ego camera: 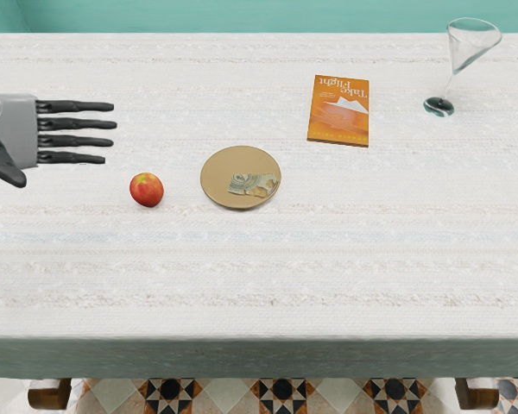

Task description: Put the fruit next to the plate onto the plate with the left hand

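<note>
left hand [43, 134], entering at the left edge, hovers with four fingers extended side by side and thumb hanging, holding nothing; it is well apart from the apple [147, 190]. the apple rests on the table [259, 285] just left of the tan plate [229, 166], not touching it. the plate already carries folded banknotes [252, 185]. the fruit is probably light, rigid, smooth and apt to roll; a grasp across its widest girth, fingers opposing thumb, seems soundest. the right hand is unseen.
</note>
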You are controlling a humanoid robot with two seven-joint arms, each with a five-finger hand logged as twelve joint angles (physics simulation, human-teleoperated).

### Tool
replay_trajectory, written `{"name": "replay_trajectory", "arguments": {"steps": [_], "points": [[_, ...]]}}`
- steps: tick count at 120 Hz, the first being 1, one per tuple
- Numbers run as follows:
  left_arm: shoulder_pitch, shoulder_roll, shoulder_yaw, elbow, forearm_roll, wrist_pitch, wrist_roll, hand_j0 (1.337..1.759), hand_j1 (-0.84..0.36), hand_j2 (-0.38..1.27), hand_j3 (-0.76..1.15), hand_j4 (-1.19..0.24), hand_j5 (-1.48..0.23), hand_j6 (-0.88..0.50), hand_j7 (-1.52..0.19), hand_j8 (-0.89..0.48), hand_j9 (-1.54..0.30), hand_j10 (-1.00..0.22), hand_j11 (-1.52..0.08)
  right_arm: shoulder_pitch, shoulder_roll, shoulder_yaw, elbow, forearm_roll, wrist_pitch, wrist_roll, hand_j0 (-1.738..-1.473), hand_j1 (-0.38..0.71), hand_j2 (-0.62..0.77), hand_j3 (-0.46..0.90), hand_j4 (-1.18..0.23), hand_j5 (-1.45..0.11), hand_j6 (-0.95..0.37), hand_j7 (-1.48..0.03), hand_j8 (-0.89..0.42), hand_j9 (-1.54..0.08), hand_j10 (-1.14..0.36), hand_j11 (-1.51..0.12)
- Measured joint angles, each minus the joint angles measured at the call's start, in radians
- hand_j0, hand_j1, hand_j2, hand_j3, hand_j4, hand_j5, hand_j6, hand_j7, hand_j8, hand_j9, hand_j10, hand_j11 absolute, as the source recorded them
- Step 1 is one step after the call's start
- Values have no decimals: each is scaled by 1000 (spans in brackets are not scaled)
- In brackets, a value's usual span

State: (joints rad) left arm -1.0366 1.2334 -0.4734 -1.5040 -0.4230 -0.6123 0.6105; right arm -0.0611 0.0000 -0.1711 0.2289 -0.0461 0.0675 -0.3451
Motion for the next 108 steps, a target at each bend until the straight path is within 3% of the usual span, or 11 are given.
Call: {"name": "replay_trajectory", "arguments": {"steps": [33,43,53,67,77,92,108], "points": [[-5,4,-11,-18,5,0,0,1658,335,0,0,-6,-13,-6,-13,-7,-13,-8,-14,-1,0,-5,1,-3,0,0,-1658,-349,0,0,0,0,0,0,0,0,0,0],[-23,19,-42,-25,100,0,0,1658,332,1,0,-9,-16,-8,-17,-9,-17,-10,-17,0,0,-6,2,-4,0,0,-1658,-349,0,0,0,0,0,0,0,0,0,0],[-97,-48,-63,-64,263,0,0,1658,325,3,0,-16,-25,-16,-25,-16,-25,-17,-25,0,0,-6,3,-5,1,0,-1658,-349,0,0,0,0,1,0,1,0,0,0],[-106,-310,-75,-121,613,114,0,1658,319,4,0,-24,-32,-24,-32,-25,-32,-25,-32,0,0,-5,4,-5,0,0,-1658,-349,0,0,0,0,0,0,0,0,0,0],[-100,-323,-75,-139,848,228,0,1658,316,5,0,-28,-35,-28,-35,-28,-35,-28,-35,1,0,-5,4,-5,0,0,-1658,-349,0,0,0,0,0,0,0,0,0,0],[-10,-360,-65,-147,1182,383,0,1658,317,5,0,-28,-35,-29,-35,-28,-35,-28,-35,2,0,-4,4,-6,0,0,-1658,-349,0,0,0,0,0,0,0,0,0,0],[32,-396,-59,-149,1344,462,0,1658,325,5,0,-24,-28,-25,-27,-25,-27,-24,-27,3,0,-4,4,-6,0,0,-1658,-349,0,0,0,0,0,0,0,0,0,0]]}}
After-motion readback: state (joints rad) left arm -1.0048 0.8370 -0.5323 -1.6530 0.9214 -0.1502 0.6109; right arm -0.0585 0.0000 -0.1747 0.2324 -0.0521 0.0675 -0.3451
